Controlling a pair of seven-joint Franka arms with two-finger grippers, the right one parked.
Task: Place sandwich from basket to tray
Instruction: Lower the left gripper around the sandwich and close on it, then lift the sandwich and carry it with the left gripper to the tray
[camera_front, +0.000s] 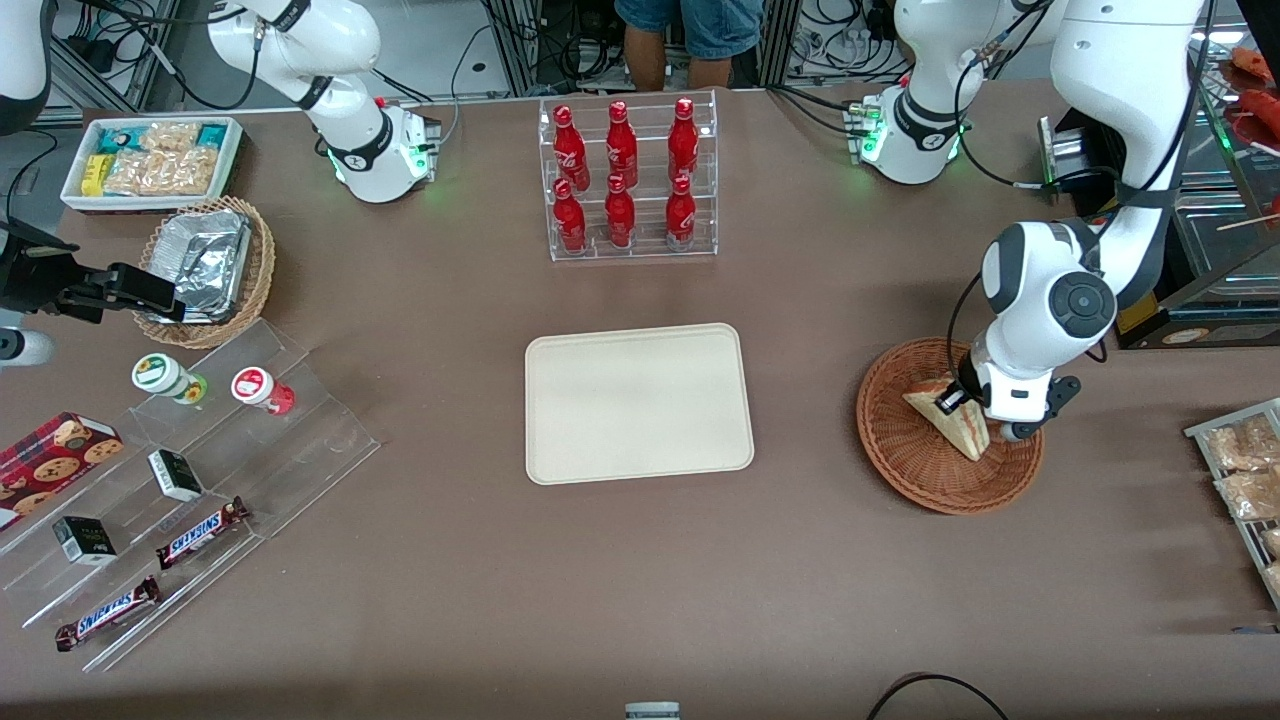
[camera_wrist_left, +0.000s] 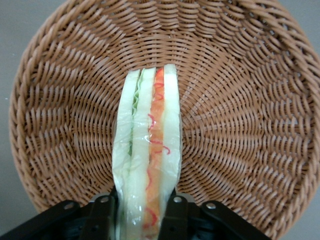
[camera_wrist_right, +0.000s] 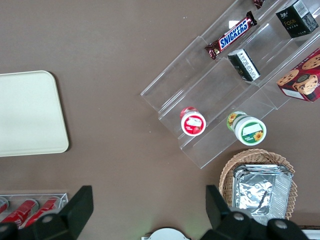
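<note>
The sandwich (camera_front: 958, 425), a wrapped wedge of pale bread, stands on edge in the reddish-brown wicker basket (camera_front: 893, 455) at the working arm's end of the table. My gripper (camera_front: 968, 405) reaches down into the basket and is shut on the sandwich. In the left wrist view the black fingers (camera_wrist_left: 102, 212) press both bread faces of the sandwich (camera_wrist_left: 147, 160), whose red, orange and green layers face the camera, with the woven basket (camera_wrist_left: 240, 125) beneath it. The cream tray (camera_front: 637, 402) lies bare mid-table, beside the basket; a corner of the tray (camera_wrist_right: 27, 112) shows in the right wrist view.
A clear rack of red bottles (camera_front: 628, 180) stands farther from the front camera than the tray. A tan basket with a foil container (camera_front: 205, 265), a white snack bin (camera_front: 150, 160) and acrylic steps with candy bars (camera_front: 200, 470) lie toward the parked arm's end. Snack packets (camera_front: 1245, 470) sit beside the basket.
</note>
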